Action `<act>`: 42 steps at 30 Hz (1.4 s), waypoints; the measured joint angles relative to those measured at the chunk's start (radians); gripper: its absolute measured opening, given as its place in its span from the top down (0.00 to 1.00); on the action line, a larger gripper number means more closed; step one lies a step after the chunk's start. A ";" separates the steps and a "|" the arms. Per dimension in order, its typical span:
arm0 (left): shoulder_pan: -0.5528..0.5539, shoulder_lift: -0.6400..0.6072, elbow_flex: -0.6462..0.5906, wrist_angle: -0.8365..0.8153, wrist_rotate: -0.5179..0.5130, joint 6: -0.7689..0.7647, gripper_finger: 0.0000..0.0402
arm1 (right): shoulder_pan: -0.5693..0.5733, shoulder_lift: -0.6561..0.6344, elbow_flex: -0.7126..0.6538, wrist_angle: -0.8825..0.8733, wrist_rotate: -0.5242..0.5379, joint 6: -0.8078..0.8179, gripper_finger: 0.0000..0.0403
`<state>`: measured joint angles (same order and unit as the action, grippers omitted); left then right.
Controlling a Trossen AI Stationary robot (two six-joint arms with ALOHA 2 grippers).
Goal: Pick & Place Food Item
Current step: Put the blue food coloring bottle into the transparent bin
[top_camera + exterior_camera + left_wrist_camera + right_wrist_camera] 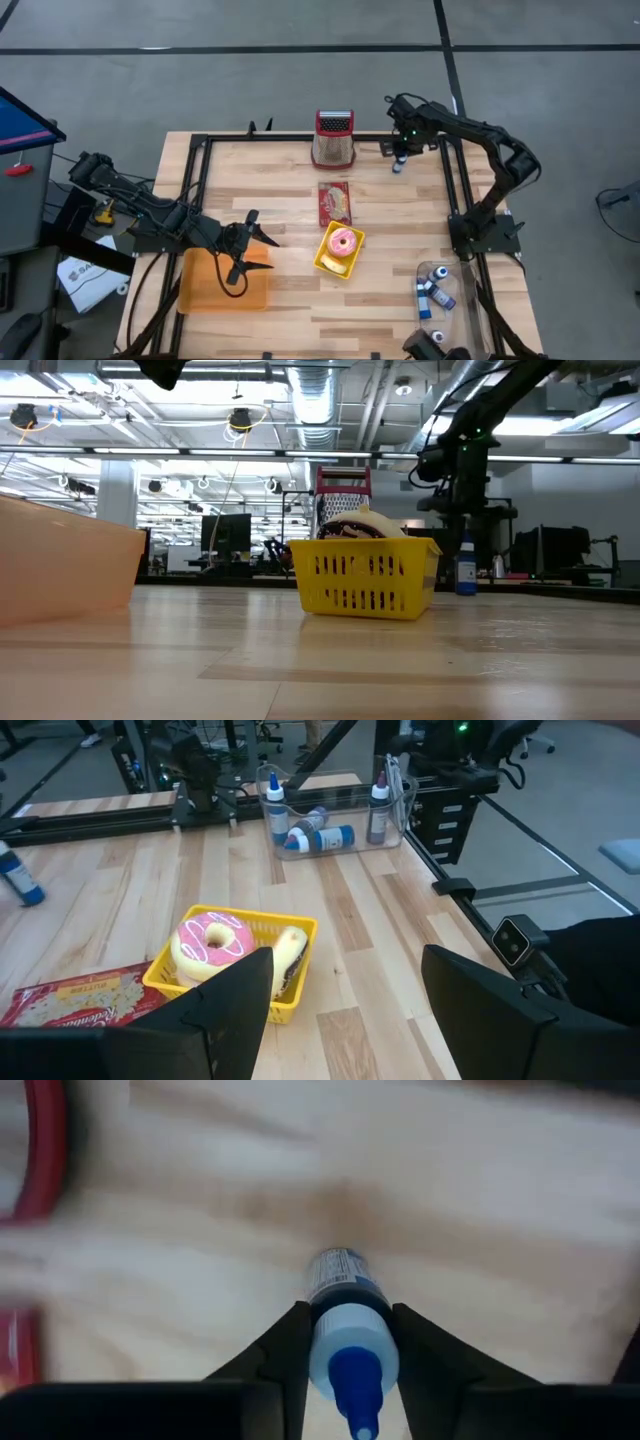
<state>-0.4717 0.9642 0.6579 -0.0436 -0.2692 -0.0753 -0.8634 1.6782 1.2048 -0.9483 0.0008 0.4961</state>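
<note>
The room behind is a big open hall with ducts, pipes and strip lights under the ceiling and desks with dark screens farther back; the floor around the rig is grey with dark lines.

The table is pale wood planks framed by a black metal rail. An orange tray lies at its near left corner. A red-topped metal box grater stands at the far edge, with a red snack packet flat just before it. Nearer the middle sits a yellow basket holding a pink-iced donut. A clear bin at the near right holds several small bottles.

The left gripper hangs above the tray's inner edge, fingers wide apart and empty.

The right gripper points down at the far right of the table, its fingers drawn in against both sides of a small blue-capped bottle that stands upright on the wood.
</note>
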 joint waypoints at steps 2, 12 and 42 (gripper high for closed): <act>0.000 0.000 0.000 0.000 0.000 0.000 0.38 | 0.028 -0.015 -0.005 -0.034 -0.010 -0.004 0.73; 0.000 0.000 0.000 0.000 0.003 0.010 0.38 | 0.347 -0.274 -0.003 -0.195 -0.009 0.126 0.74; -0.009 0.000 0.000 0.026 -0.001 0.015 0.38 | 1.921 -0.460 -0.002 -0.439 0.222 1.767 0.74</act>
<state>-0.4808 0.9642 0.6579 -0.0177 -0.2703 -0.0601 1.0574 1.2182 1.2026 -1.3869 0.2232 2.2634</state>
